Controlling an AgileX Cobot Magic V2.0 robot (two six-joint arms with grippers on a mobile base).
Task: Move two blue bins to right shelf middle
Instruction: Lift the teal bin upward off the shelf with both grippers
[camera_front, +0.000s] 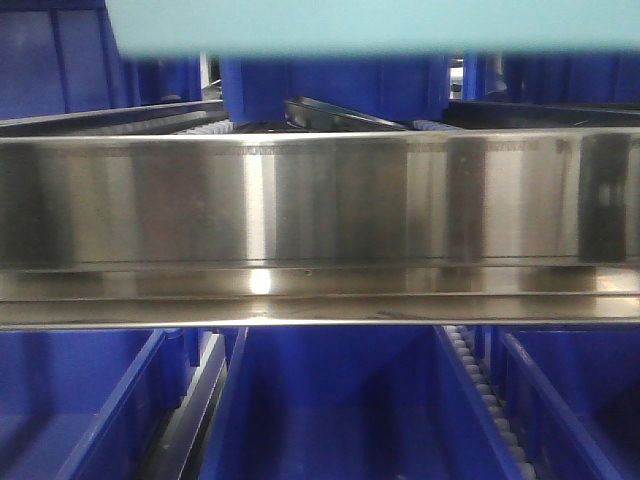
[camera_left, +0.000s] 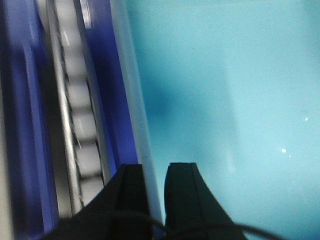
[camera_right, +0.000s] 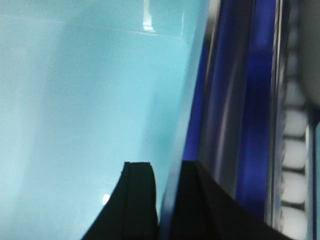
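Across the front view from 9 to 3 o'clock, steel shelf beam (camera_front: 320, 200); dark blue crates (camera_front: 330, 400) at 6 o'clock beneath. At 12 o'clock above the beam, pale blue bin (camera_front: 370, 25). Left gripper (camera_left: 155, 170) and right gripper (camera_right: 165, 166) narrow, pinching opposite bin walls, one finger inside, one outside. White rollers (camera_left: 82, 125) at 9 o'clock.

Three close views set around the pale blue bin (camera_front: 370, 25).
The front view is faced level at the steel rail (camera_front: 320, 200) just below the bin. The wrist views are aimed along the left gripper (camera_left: 155, 170) and right gripper (camera_right: 162, 167), very near the bin's left and right walls. The bin is shared by all.
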